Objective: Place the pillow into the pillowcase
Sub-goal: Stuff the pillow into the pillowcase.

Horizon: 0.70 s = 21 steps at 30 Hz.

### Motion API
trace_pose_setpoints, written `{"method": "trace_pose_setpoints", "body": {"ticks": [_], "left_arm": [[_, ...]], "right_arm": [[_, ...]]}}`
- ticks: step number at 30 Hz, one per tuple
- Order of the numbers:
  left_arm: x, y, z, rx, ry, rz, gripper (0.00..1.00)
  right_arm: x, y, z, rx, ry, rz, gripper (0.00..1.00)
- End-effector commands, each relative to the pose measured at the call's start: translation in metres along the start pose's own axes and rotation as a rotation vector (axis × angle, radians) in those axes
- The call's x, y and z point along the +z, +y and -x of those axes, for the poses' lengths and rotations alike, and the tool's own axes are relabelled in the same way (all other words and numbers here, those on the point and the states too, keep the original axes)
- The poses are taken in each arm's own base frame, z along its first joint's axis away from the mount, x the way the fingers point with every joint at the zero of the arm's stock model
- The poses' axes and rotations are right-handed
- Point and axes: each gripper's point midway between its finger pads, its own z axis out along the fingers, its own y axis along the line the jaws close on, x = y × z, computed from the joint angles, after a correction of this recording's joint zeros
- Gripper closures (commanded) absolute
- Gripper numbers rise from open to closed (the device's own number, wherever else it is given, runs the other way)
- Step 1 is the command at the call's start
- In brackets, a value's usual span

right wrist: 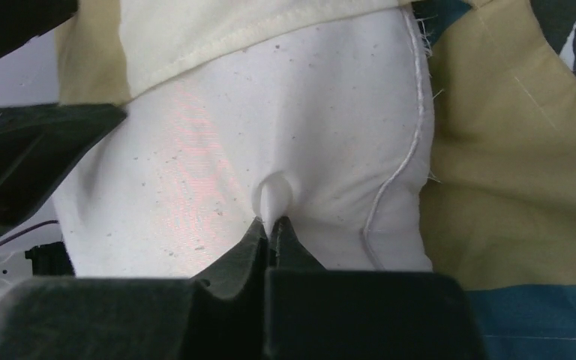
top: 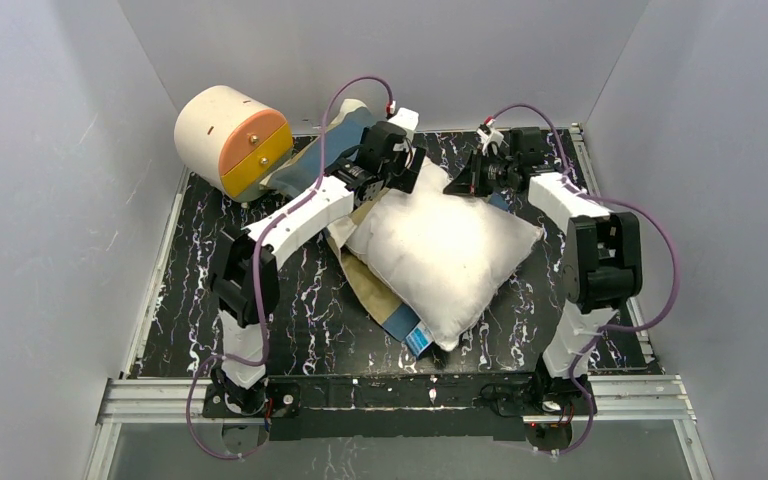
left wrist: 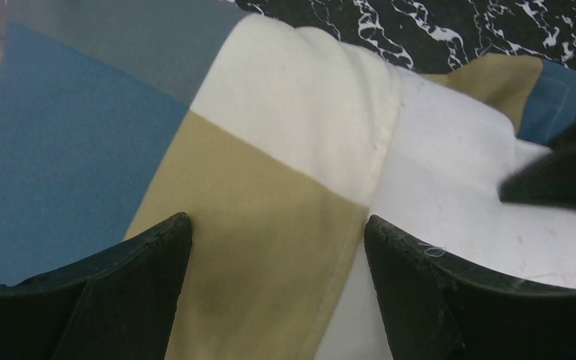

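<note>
Middle of frame: pillow (top: 445, 255), lying on top of pillowcase (top: 368, 288). Right gripper (right wrist: 271, 223) pinched tight on small fold of pillow. Left gripper (left wrist: 277, 236) spread wide, just over pillowcase.

A black tabletop veined with white marbling (top: 300, 310) is enclosed on three sides by plain pale grey panel walls (top: 50, 200). Its near edge is bordered by a silver aluminium rail (top: 150, 398). The scene is lit evenly, and only soft shadows are cast.
</note>
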Motion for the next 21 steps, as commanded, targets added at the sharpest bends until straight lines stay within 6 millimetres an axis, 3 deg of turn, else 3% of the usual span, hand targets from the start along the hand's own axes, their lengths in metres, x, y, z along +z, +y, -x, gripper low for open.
{"method": "trace_pose_setpoints", "body": {"ticks": [1, 10, 17, 18, 19, 21], "left_arm": [[0.008, 0.011, 0.027, 0.031, -0.077, 0.083, 0.17], [0.042, -0.012, 0.013, 0.162, -0.069, 0.079, 0.17], [0.048, -0.024, 0.000, 0.183, -0.072, 0.032, 0.15], [0.049, -0.021, -0.005, 0.188, -0.062, 0.048, 0.18], [0.051, -0.018, -0.007, 0.193, -0.055, 0.065, 0.26], [0.051, -0.020, -0.006, 0.200, -0.057, 0.053, 0.54]], "right_arm": [[-0.021, 0.056, 0.009, -0.119, -0.074, 0.116, 0.99], [-0.022, 0.071, -0.007, -0.088, -0.072, 0.107, 0.99], [-0.015, 0.080, -0.014, -0.075, -0.066, 0.098, 0.99], [-0.015, 0.080, -0.014, -0.069, -0.065, 0.096, 0.99], [-0.014, 0.080, -0.015, -0.064, -0.065, 0.092, 0.99], [-0.011, 0.083, -0.018, -0.053, -0.068, 0.083, 0.99]]}}
